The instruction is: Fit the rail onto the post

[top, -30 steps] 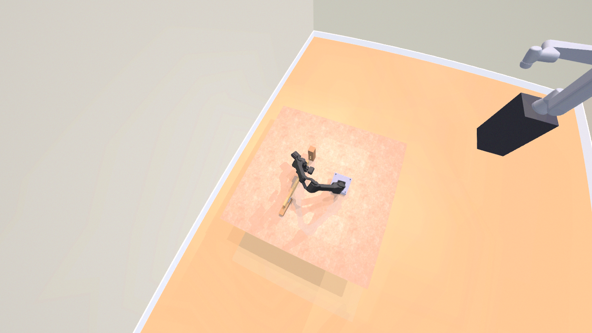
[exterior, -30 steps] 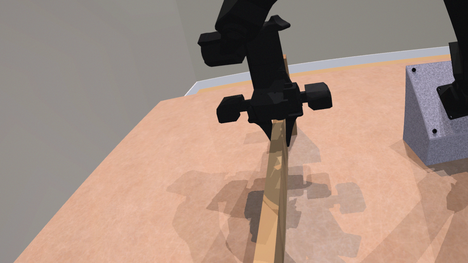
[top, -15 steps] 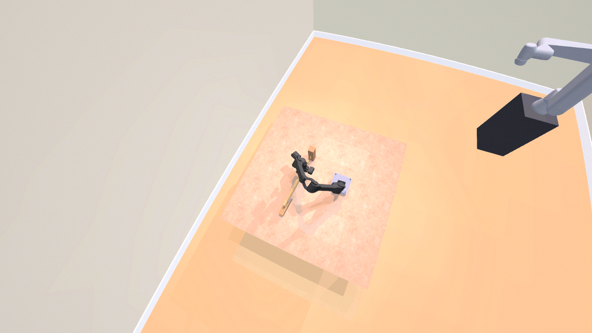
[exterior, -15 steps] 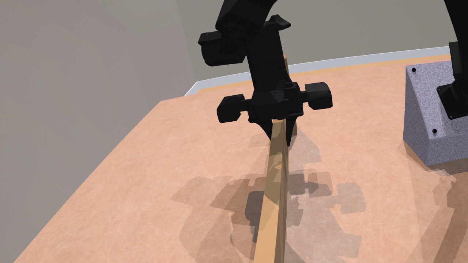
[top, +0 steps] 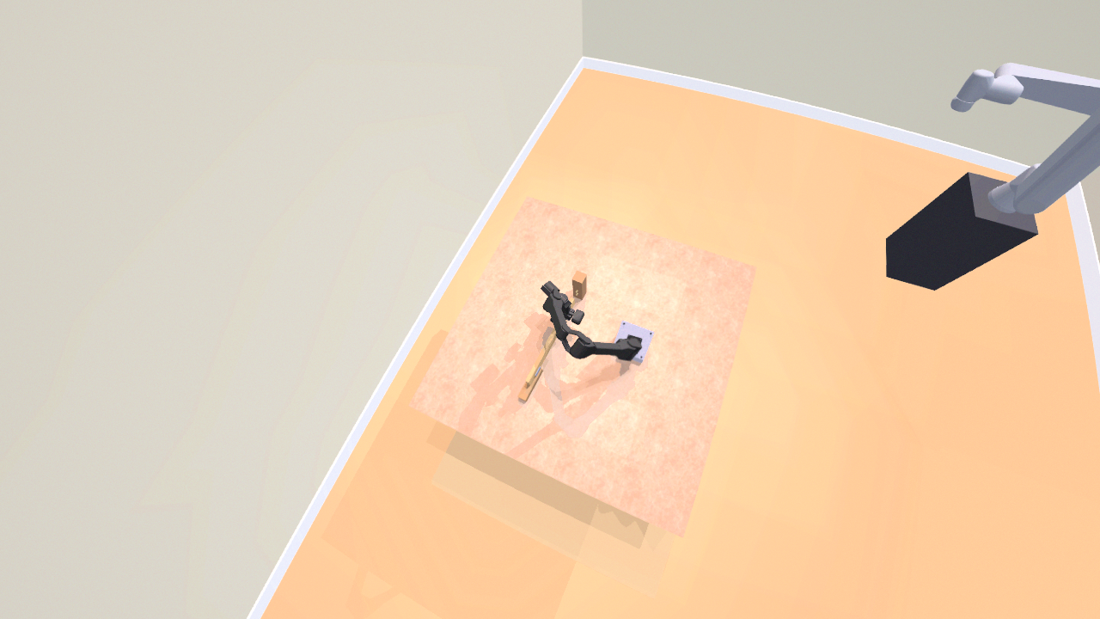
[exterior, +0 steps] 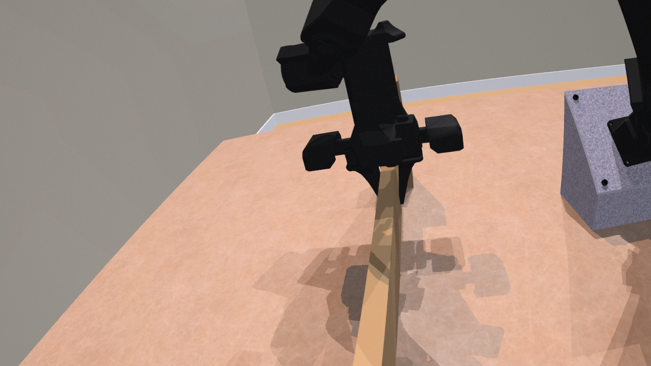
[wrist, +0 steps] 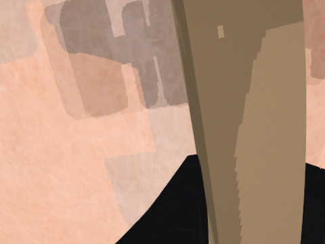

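Observation:
The long wooden rail (top: 542,356) (exterior: 375,318) (wrist: 271,135) has its far end at the low footboard block (top: 523,397); the bracket is too small to judge. My gripper (exterior: 390,193) (wrist: 221,160) is shut on the rail near its post end, with one finger on each side. The rail looks raised off the table there. The short wooden post (top: 579,284) (exterior: 398,87) stands just beyond the gripper. In the top view small peg marks show on its face, close to the rail's end. The arm hides part of the rail, and the holes are not visible.
The arm's speckled grey base block (top: 624,332) (exterior: 580,150) stands on the table (top: 653,462) (exterior: 182,227), to the right of the rail. The arm reaches over the rail from there. A black pedestal (top: 950,238) with a pale grey arm stands away from the table.

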